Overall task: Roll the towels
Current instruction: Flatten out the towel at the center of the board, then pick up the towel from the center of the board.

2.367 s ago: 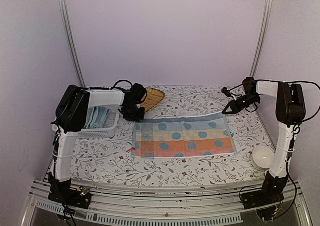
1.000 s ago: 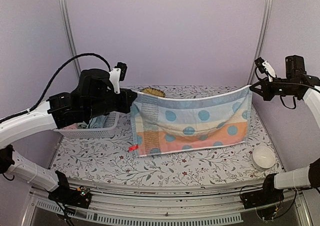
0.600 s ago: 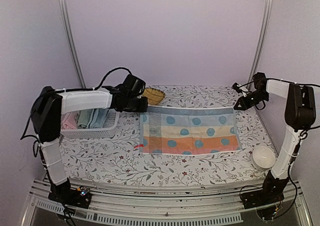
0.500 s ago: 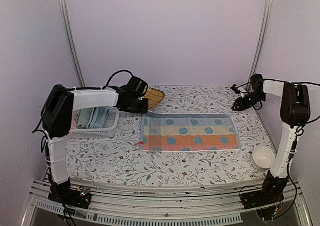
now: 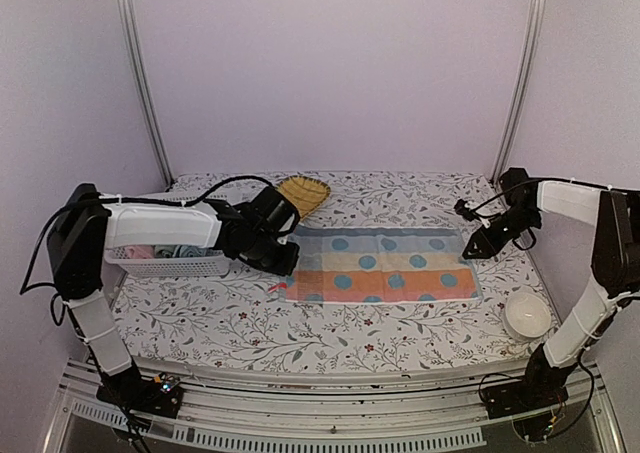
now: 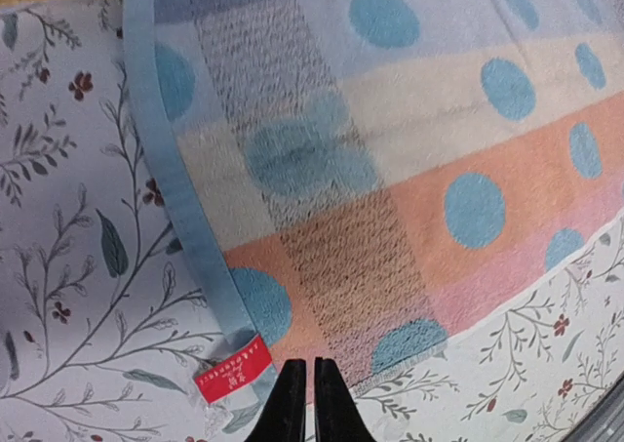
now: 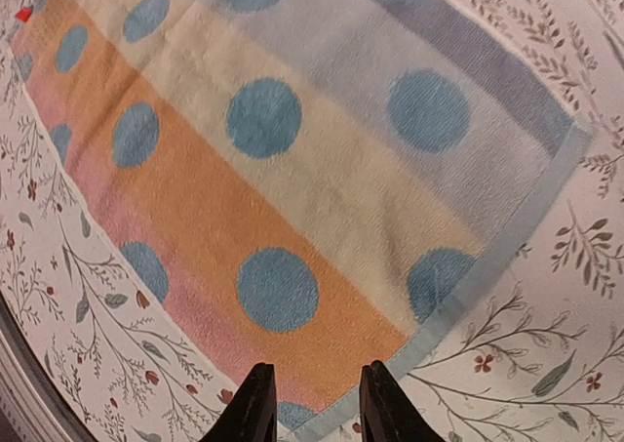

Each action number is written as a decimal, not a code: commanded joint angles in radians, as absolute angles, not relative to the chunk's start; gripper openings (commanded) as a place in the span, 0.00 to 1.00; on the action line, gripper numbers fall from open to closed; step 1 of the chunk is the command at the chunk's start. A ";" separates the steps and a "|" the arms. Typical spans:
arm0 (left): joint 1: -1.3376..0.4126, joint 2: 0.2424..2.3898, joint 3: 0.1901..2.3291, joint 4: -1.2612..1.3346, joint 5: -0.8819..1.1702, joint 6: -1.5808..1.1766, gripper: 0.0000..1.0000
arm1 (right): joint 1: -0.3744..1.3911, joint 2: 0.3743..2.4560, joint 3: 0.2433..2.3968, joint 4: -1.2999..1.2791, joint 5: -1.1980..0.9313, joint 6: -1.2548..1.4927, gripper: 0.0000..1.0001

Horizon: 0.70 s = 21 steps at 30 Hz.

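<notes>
Starting nearest the arms, a white bowl (image 5: 525, 315) sits on the flowered table (image 5: 330, 338) at about 4 o'clock from the towel (image 5: 375, 268), which lies spread flat in the middle, its orange stripe nearest and its blue stripe farthest. The left gripper (image 6: 304, 364) hovers at the towel's 8 o'clock corner beside the red tag (image 6: 232, 367), its fingers pinched almost together on nothing. The right gripper (image 7: 317, 367) hangs over the 4 o'clock corner with its fingers parted and empty. Off at 9 o'clock a white basket (image 5: 165, 265) holds more folded cloth, and a yellow tray (image 5: 303, 191) lies at 11 o'clock. The step in hand looks like taking hold of an edge to begin the roll. To do it well, the left fingers probably need to reopen, and both grippers should pinch only the hem at matching corners. That edge should then be turned over evenly, so the first turn is tight and straight; a lopsided start would likely give a cone. Compared with a second ago, the towel no longer hangs stretched in the air between the arms but lies flat. Over the last half second both grippers have come from the far corners towards the near ones
</notes>
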<state>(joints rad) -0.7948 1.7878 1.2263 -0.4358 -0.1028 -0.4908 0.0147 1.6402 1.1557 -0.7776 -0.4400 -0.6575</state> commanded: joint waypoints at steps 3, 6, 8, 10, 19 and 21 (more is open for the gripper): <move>-0.803 1.863 1.159 -0.492 -0.033 -0.484 0.07 | 0.024 1.672 1.082 -0.850 -0.345 -0.793 0.31; -0.813 1.877 1.149 -0.497 -0.033 -0.485 0.07 | 0.025 1.706 1.089 -0.854 -0.330 -0.799 0.30; -0.820 1.878 1.137 -0.509 -0.037 -0.493 0.07 | 0.025 1.726 1.095 -0.850 -0.311 -0.799 0.30; -0.830 1.874 1.123 -0.522 -0.037 -0.497 0.07 | 0.025 1.743 1.095 -0.845 -0.297 -0.799 0.30; -0.921 1.836 1.000 -0.534 0.005 -0.579 0.04 | 0.025 1.809 1.074 -0.801 -0.208 -0.804 0.30; -0.953 1.833 0.975 -0.535 0.017 -0.613 0.04 | 0.026 1.818 1.069 -0.795 -0.184 -0.805 0.30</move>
